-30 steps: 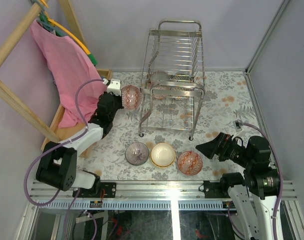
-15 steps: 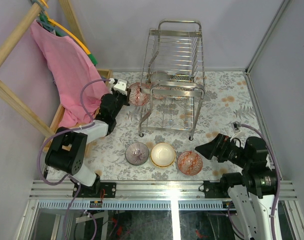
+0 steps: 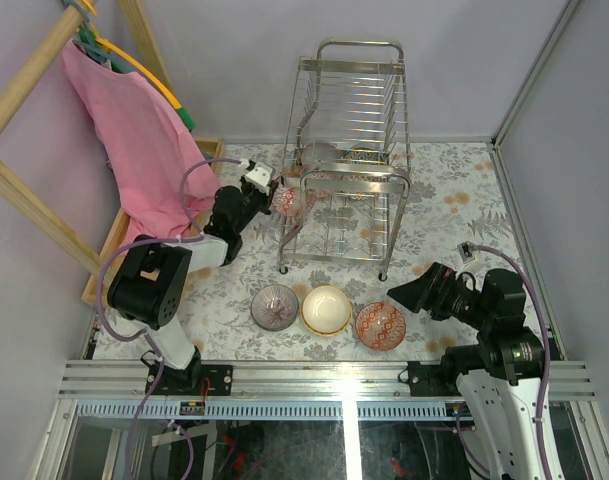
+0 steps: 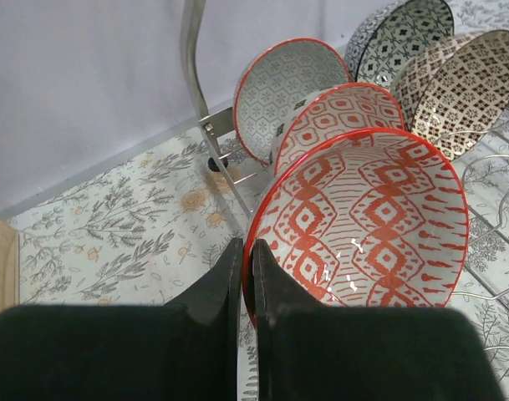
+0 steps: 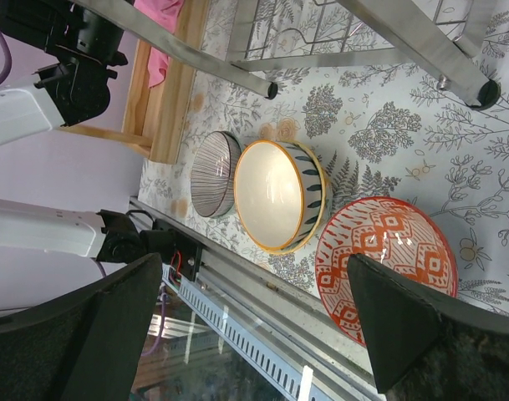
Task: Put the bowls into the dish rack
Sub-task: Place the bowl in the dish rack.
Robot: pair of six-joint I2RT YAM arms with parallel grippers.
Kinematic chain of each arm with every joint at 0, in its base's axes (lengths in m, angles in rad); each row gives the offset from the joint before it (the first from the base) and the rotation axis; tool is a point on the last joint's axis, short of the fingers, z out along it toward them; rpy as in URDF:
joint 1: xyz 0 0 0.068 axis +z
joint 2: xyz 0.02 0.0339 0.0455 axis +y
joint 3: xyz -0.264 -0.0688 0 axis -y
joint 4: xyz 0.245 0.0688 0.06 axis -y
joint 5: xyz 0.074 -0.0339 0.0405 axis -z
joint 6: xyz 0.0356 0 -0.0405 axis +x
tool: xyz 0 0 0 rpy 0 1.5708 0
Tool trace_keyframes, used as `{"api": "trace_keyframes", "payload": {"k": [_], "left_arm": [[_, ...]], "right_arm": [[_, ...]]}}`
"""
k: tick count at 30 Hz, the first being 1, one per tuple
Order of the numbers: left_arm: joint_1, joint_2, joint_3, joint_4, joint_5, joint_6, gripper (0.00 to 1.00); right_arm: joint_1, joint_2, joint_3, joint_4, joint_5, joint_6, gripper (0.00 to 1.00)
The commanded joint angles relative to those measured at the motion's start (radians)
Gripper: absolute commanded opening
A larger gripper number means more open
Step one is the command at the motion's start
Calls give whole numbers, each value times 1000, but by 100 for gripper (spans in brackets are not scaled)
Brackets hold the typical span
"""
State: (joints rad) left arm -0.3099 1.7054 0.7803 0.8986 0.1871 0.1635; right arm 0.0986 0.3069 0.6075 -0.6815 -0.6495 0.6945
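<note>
Flowery cloth covers the surface [image 3: 454, 215], with plain pale purple walls on three sides of it. The left fingers [image 4: 244, 266] are squeezed shut on the rim of a red and white bowl [image 4: 363, 221]. That bowl stands on its edge just to the right of them, with its inside facing the wrist camera. Past it, away from the fingers, four more bowls stand on edge in the dish rack [image 3: 349, 180]: a second red and white bowl [image 4: 346, 113], a red-rimmed grey bowl [image 4: 287, 92], a black and white bowl [image 4: 400, 38] and a brown patterned bowl [image 4: 467, 79]. From above, the held bowl is at the left side of the shiny wire rack, but I cannot tell if it touches the wires. The right fingers [image 3: 402, 293] are spread wide and hold nothing. Three bowls sit side by side on the surface near them. A red patterned bowl [image 5: 386, 259] is closest, a cream bowl [image 5: 275, 194] is next, and a grey striped bowl [image 5: 212, 174] is farthest from them. Off to the left of the left fingers, a pink cloth [image 3: 134, 140] hangs on a wooden frame [image 3: 24, 190].
</note>
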Motion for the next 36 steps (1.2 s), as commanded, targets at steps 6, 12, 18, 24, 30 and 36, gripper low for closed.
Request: {"api": "trace_keyframes", "payload": {"k": [6,12,18,24,30,36], "left_arm": [[-78,58,88,159,-37,147,0],[-137,94,115,182,-88,297,0],[-151,142,139,206,-104,398,0],[-160,195,137,279,-150,506,0],[-169,241,145,353,-161,544,0],[-211,268,157,395,-166,631,0]], "right_arm": [[7,41,-23,101,-47,55,100],[7,50,-32,118,-42,57,100],[7,56,-29,102,-36,39,100],[7,72,-48,120,-35,39,100],[7,90,-69,144,-37,40,100],[7,108,-80,153,-39,28,100]]}}
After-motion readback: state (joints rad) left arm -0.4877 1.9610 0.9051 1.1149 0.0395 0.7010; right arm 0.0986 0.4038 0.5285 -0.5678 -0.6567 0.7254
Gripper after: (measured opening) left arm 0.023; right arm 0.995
